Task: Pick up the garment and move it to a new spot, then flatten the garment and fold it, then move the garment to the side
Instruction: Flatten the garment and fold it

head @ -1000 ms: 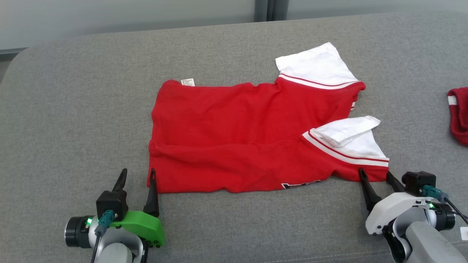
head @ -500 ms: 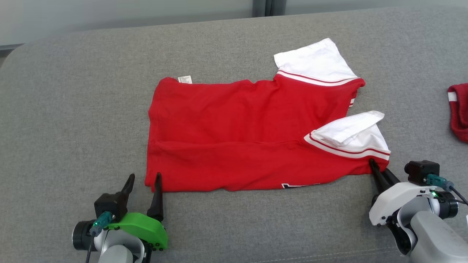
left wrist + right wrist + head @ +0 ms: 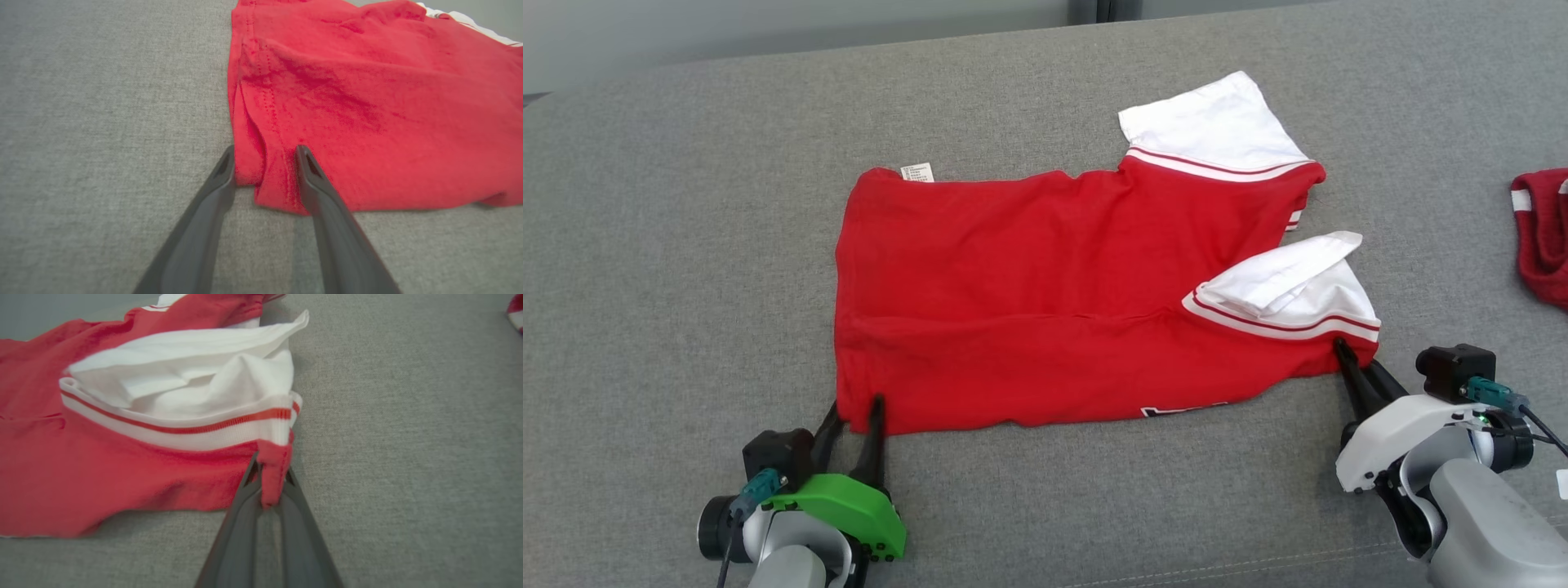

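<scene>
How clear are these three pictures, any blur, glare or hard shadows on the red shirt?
Head view: sharp, evenly lit, no glare, a thin shadow under the near edge of the shirt. Left wrist view: the left gripper looks soft near the lens. Right wrist view: the white sleeve and the right gripper pinching the shirt look slightly blurred.

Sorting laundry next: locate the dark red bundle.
The dark red bundle lies at the head view's far right edge, apart from the garment, beyond the right gripper.
</scene>
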Tool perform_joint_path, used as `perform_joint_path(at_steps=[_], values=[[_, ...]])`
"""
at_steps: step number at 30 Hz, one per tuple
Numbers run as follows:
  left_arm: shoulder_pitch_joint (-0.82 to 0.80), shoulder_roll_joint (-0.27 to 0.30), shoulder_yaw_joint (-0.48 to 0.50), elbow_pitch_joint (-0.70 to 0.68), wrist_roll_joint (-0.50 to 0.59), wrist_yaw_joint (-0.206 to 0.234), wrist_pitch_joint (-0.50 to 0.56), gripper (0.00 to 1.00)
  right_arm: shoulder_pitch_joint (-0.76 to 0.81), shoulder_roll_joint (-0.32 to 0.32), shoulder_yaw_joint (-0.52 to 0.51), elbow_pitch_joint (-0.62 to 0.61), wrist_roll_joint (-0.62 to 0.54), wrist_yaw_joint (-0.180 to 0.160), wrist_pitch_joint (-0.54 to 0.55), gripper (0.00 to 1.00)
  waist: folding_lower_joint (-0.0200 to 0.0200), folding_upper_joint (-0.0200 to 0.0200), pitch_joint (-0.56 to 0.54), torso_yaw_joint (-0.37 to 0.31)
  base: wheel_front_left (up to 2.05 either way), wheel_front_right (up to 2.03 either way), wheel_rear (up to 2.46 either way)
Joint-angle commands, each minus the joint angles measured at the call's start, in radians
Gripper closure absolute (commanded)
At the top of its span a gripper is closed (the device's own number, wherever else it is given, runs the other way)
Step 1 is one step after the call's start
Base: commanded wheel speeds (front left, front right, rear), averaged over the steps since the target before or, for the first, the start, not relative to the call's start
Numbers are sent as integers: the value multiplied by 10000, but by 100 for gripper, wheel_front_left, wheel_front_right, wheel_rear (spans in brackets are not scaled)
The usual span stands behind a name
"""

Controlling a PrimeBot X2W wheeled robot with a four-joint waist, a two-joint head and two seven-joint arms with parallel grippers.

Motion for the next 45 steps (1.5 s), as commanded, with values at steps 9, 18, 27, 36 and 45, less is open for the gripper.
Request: perform_joint_path(at_steps=[9,18,27,36,45], values=[[-180,31,50,435,-227,-87,14,100,-43,-52,82,105,153,-17,5,100,0,0,-142,-3,0,0,0],[517,51,461,719,104,-94,8,100,516,-242,-4,637,453,-18,5,100,0,0,-1284,33,0,0,0],[1420,99,830,823,383,-92,6,100,1371,-569,-292,611,684,-31,-9,100,0,0,-2386,55,0,0,0],[1769,115,985,1180,577,-86,6,100,1860,-592,-436,603,775,-34,-10,100,0,0,-2606,-12,0,0,0],[1762,104,810,1441,662,9,6,0,1852,-378,-414,959,727,-18,-15,0,0,0,-2404,-32,0,0,0]])
